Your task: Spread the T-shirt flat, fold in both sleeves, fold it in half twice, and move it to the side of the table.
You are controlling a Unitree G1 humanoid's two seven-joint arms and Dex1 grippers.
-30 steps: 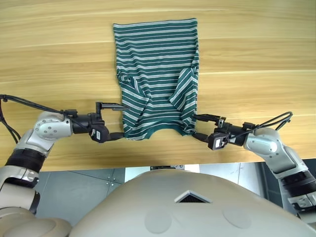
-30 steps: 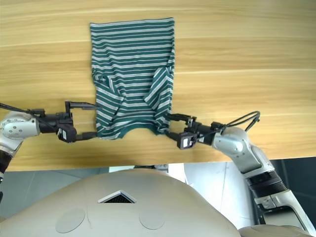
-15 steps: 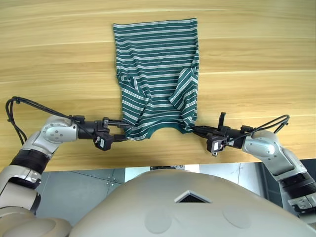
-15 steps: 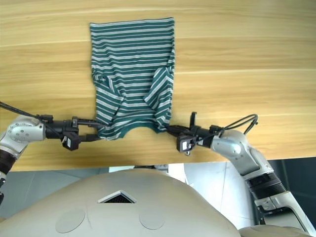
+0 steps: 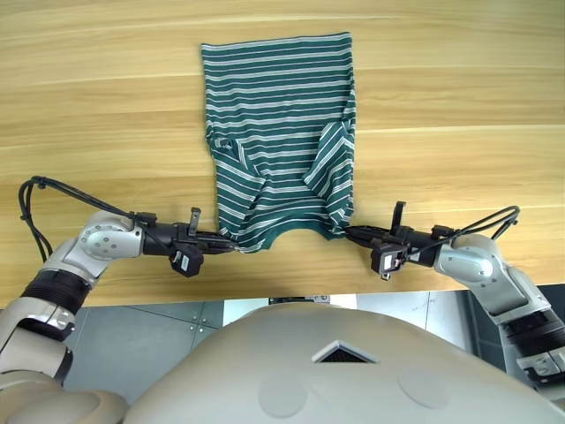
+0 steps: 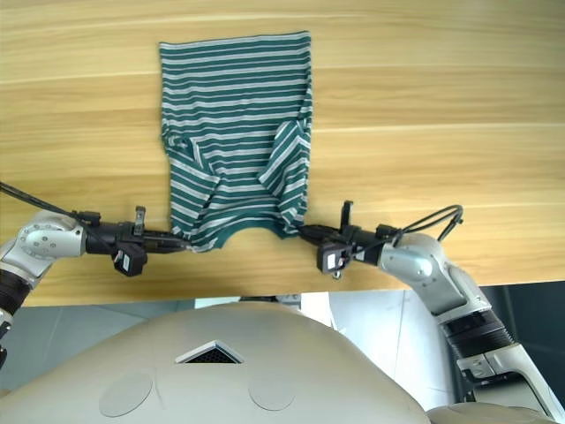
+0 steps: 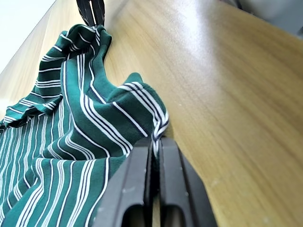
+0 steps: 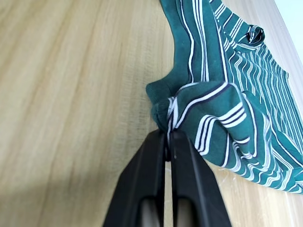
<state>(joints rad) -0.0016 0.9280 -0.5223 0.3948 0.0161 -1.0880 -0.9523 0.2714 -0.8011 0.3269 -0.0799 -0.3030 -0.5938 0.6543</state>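
Left eye view | jaws both pinching T-shirt (image 5: 282, 115) | light wooden table (image 5: 459, 97) | grey floor (image 5: 168, 322)

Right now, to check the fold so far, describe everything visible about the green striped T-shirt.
The dark green, white-striped soft fabric T-shirt lies on the light wooden table, both sleeves folded in, hem far, neckline near. It wrinkles around the shoulders. The left gripper and right gripper each pinch a near shoulder corner.

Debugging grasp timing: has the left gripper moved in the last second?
Yes. The left gripper dropped closer to the table's near edge, and its fingers shut on the T-shirt's near left corner.
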